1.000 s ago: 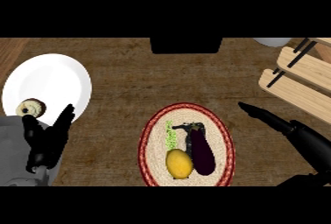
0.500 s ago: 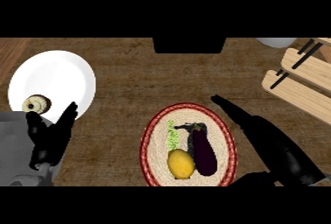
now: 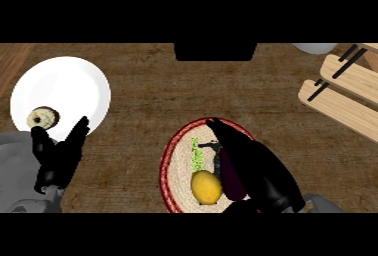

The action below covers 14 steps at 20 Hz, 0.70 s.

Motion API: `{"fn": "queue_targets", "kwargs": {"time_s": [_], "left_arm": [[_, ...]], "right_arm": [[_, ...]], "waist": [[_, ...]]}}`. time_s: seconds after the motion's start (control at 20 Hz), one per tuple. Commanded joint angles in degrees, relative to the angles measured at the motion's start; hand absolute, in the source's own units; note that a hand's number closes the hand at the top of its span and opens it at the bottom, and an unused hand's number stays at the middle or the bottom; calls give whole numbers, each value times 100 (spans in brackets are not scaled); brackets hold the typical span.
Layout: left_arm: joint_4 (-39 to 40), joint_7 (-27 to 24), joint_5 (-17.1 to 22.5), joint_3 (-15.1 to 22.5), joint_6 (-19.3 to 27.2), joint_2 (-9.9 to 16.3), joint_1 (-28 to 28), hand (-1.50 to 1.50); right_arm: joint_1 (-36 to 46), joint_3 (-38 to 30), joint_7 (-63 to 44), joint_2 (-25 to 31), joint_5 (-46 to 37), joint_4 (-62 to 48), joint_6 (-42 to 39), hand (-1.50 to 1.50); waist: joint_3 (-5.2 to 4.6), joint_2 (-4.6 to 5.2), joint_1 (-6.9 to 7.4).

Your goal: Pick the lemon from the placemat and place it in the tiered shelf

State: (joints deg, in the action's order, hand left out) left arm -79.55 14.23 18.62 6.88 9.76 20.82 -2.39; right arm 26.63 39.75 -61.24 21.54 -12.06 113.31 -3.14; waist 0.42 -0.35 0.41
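Lemon (image 3: 207,187) lies at the near end of the round red-rimmed placemat (image 3: 171,165), just beside a dark eggplant (image 3: 230,175), with a strip of green (image 3: 197,157) further up. The right hand (image 3: 255,167) stretches over the mat's right half, fingers straight, holding nothing — it hides part of the eggplant. The left hand (image 3: 59,157) rests open at the left edge, fingers up. Beyond it, a white plate (image 3: 66,85) carries a small round pastry (image 3: 43,118). Far right — the wooden tiered shelf (image 3: 347,92).
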Motion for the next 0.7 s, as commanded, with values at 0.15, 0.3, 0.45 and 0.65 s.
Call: {"fn": "queue_targets", "kwargs": {"time_s": [0.15,0.3,0.45,0.65], "left_arm": [[410,-266,-50,60,-176,-311,84,0],[296,-106,-25,-85,-264,-154,82,0],[585,-234,13,-168,-420,-202,-52,0],[359,-112,-270,-51,-105,-384,-38,0]], "right_arm": [[141,289,-1045,-343,-308,-254,-374,-150],[87,292,-1229,-519,-654,-174,-379,-150],[-121,635,-1223,-701,-1172,-260,-223,-150],[-266,531,-852,-907,-1336,-725,-326,-150]], "waist": [[-51,29,-45],[-48,25,-51],[-50,27,-79],[-45,34,-44]]}}
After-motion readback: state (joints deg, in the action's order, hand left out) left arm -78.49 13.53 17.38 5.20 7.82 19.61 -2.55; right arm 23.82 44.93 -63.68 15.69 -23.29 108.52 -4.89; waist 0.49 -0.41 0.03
